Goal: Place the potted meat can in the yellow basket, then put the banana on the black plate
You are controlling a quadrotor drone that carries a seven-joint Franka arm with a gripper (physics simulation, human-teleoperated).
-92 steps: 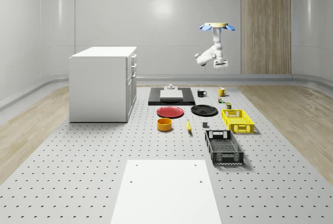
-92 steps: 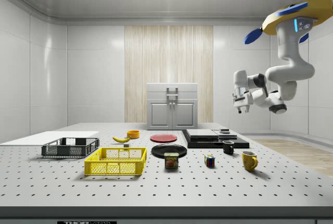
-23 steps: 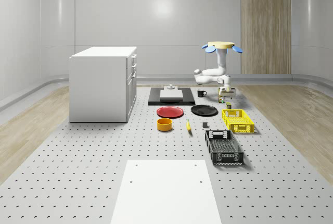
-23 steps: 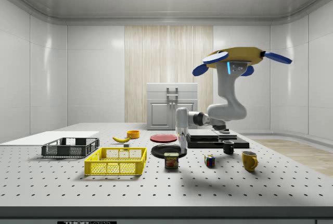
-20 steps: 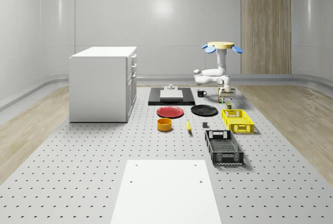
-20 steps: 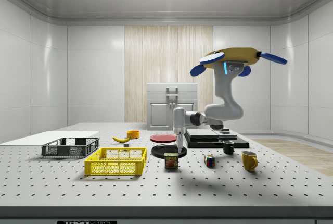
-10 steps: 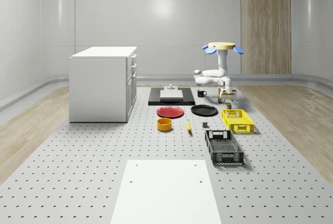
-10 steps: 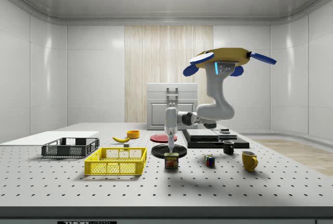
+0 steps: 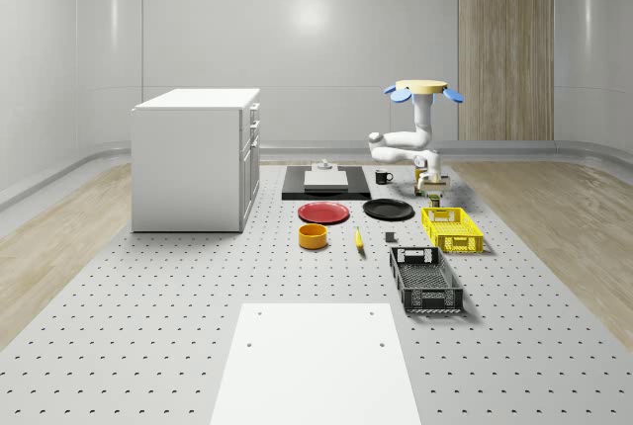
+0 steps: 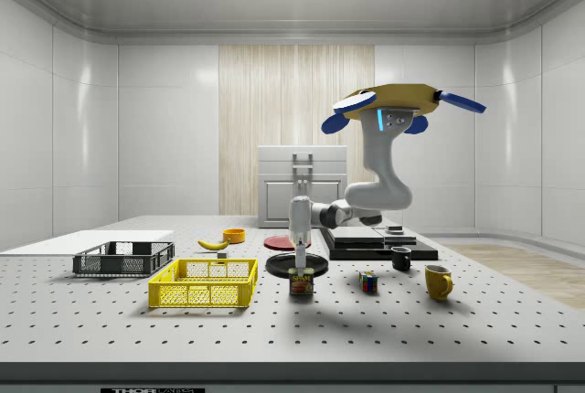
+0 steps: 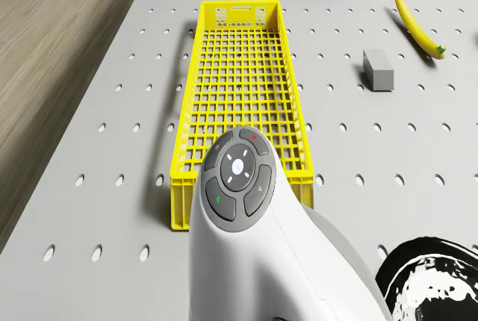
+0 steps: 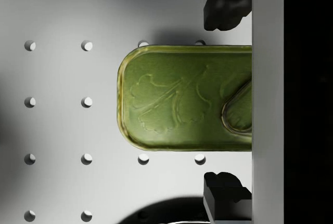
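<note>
Potted meat can (image 10: 301, 282) sits on the desk (image 10: 384, 324) at mid-frame in the side view, just right of the yellow basket (image 10: 204, 283). Drone (image 10: 399, 102) hovers above and to the right, arm reaching down so the gripper (image 10: 299, 260) is right over the can. In the wrist view the can's (image 12: 184, 98) long axis runs across the fingers (image 12: 225, 188), which are spread wide on both long sides, holding nothing yet. Looks like a straight drop, I'd guess.
</note>
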